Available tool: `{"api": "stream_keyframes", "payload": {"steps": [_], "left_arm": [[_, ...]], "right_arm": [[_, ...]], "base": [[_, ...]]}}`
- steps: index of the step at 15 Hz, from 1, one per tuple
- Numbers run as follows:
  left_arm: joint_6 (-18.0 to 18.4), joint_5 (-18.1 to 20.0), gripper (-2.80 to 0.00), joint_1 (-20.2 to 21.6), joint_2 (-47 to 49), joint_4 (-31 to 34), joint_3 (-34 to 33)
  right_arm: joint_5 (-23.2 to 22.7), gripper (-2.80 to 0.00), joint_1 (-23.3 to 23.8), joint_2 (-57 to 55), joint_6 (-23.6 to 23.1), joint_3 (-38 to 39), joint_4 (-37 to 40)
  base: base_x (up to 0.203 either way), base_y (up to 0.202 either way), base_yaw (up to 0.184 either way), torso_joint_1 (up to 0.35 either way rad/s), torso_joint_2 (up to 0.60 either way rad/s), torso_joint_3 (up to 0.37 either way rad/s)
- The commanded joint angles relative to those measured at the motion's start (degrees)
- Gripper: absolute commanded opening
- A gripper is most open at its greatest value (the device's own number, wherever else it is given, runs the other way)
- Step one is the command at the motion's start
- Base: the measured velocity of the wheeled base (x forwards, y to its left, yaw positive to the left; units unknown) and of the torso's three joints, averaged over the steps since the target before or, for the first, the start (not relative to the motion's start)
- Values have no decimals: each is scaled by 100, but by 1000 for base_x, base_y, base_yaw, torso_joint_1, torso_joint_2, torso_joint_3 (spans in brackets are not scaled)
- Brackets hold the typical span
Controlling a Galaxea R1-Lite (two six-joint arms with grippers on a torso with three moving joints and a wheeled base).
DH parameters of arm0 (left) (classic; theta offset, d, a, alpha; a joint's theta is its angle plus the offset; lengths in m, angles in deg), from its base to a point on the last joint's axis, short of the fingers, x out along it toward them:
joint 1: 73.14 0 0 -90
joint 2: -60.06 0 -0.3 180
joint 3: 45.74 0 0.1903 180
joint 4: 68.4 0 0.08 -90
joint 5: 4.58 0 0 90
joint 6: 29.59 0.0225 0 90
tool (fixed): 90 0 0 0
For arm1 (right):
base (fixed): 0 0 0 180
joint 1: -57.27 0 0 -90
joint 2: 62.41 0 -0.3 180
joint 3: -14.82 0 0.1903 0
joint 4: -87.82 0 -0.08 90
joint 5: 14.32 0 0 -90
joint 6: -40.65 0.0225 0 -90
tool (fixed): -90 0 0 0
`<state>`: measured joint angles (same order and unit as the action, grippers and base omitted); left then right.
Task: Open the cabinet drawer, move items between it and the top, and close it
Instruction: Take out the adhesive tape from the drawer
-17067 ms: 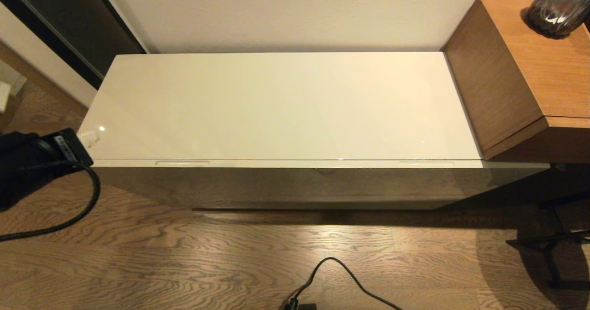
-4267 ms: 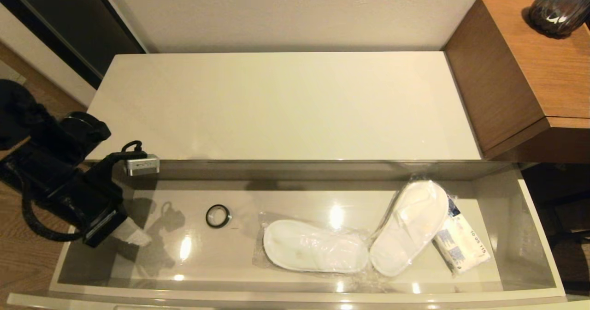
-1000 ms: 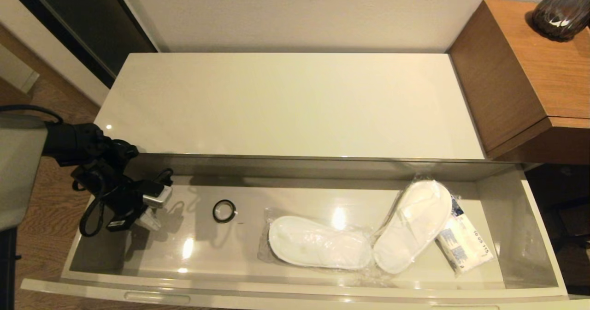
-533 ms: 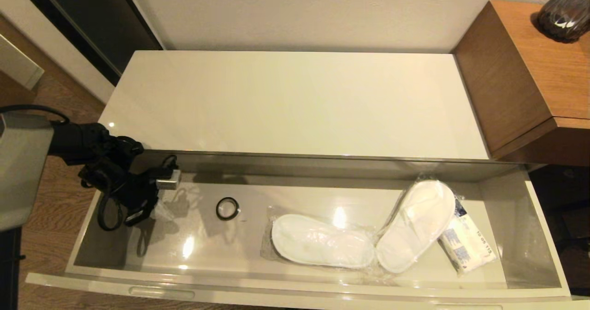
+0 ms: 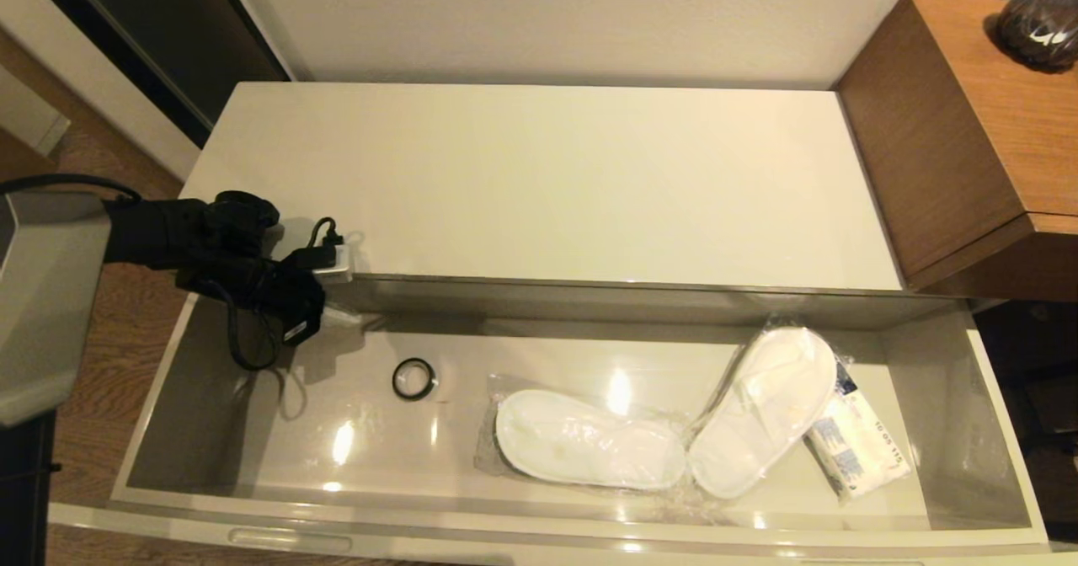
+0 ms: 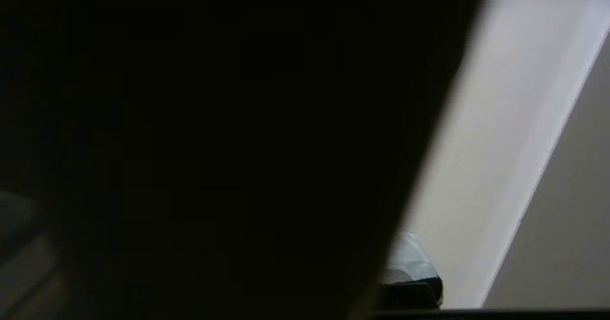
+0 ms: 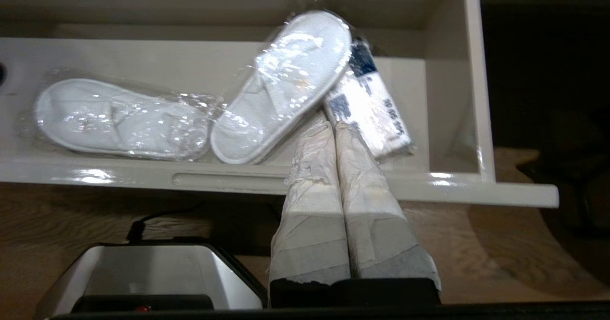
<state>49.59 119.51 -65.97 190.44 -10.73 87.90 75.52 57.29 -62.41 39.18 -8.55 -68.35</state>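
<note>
The cabinet drawer (image 5: 539, 534) stands pulled out wide. On its floor lie a small black tape roll (image 5: 413, 378) and a pair of white slippers (image 5: 581, 441) (image 5: 762, 410) in clear plastic. My left gripper (image 5: 347, 318) is shut and empty at the drawer's back left corner, just under the edge of the glossy top (image 5: 539, 178) and left of the roll. The left wrist view is mostly dark, with one pale fingertip (image 6: 413, 263) showing. My right gripper (image 7: 332, 125) is shut and empty in front of the drawer's right part, pointing at the slippers (image 7: 286, 86).
A white packet with blue print (image 5: 859, 452) lies at the drawer's right end, beside the upright slipper. A taller brown wooden unit (image 5: 968, 128) with a dark vase (image 5: 1040, 35) stands right of the top. A handle slot (image 7: 228, 179) runs along the drawer front.
My left arm has gone down from beside the cabinet's left front edge to the drawer's back left corner by the top's edge. The items have not moved.
</note>
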Motion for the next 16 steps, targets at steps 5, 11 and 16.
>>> {"api": "stream_keyframes", "payload": {"steps": [5, 11, 16], "left_arm": [[398, -6, -280, 2, -280, 148, -371], [1221, -448, -280, 135, -435, 919, -657], [1570, -777, -280, 188, -487, 1224, -727]], "right_arm": [[-2, -280, -2, -9, -2, 0, -2], [-2, -280, -2, -9, -2, 9, -2], [-2, -280, -2, -9, -2, 8, -2]], "base": [[0, 0, 0, 0, 0, 0], [0, 0, 0, 0, 0, 0], [0, 0, 0, 0, 0, 0]]}}
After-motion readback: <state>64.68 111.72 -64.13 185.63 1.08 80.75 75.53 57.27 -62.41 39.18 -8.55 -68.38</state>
